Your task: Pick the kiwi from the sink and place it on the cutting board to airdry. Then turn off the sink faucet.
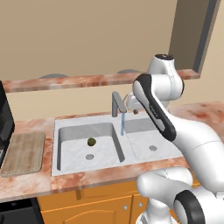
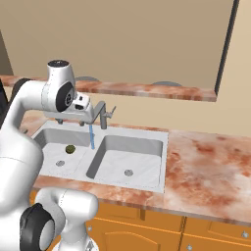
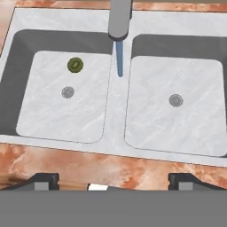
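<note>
The claw (image 3: 113,179) hung spread above the light-grey double-basin sink (image 3: 116,119); the small olive-brown kiwi (image 3: 75,64) lay below-left. The left base view showed the light-brown wooden cutting board (image 1: 23,153) on the counter (image 1: 26,186).

Left base view is looking from behind the arm on its left, forward and down over the counter; it is taking in the sink (image 1: 65,127), the cutting board (image 1: 24,153) at the left and the sink faucet (image 1: 116,104) at mid-frame. Right base view is looking from behind on the right, forward and down, also at mid distance, catching the sink (image 2: 152,135) and more counter to the right. Hand view is looking nearly straight down from above, closer in, with both basins of the sink (image 3: 116,115) spanning the frame. All three are sharing the sink, faucet and water stream (image 3: 119,64).
</note>
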### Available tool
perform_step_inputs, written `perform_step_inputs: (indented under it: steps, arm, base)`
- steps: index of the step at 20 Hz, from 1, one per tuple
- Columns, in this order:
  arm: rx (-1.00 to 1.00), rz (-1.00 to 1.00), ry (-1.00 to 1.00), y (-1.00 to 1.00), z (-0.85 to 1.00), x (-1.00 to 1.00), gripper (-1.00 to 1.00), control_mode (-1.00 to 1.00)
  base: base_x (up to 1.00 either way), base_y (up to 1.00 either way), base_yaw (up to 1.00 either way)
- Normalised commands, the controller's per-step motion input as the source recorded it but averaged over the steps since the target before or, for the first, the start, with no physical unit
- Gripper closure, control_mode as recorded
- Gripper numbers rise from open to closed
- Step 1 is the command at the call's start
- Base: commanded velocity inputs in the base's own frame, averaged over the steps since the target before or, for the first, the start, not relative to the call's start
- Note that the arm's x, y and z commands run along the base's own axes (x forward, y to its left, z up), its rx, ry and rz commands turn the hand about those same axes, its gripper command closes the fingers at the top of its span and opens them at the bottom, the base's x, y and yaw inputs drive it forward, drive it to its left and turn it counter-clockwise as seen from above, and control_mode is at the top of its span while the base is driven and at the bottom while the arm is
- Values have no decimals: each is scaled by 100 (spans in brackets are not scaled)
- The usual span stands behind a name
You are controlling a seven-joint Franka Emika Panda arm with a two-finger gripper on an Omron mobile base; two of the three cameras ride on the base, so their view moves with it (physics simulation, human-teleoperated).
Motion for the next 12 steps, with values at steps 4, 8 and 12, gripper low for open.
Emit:
perform_step_inputs:
  steps: [4, 8, 12]
  arm:
    - [0, 3, 0, 48, -15, 1, -100, -100]
    - [0, 6, 0, 57, -15, 10, -100, -100]
    - [0, 8, 0, 55, -16, 9, -100, -100]
  base:
    - [0, 0, 0]
    - [0, 0, 0]
    - [0, 0, 0]
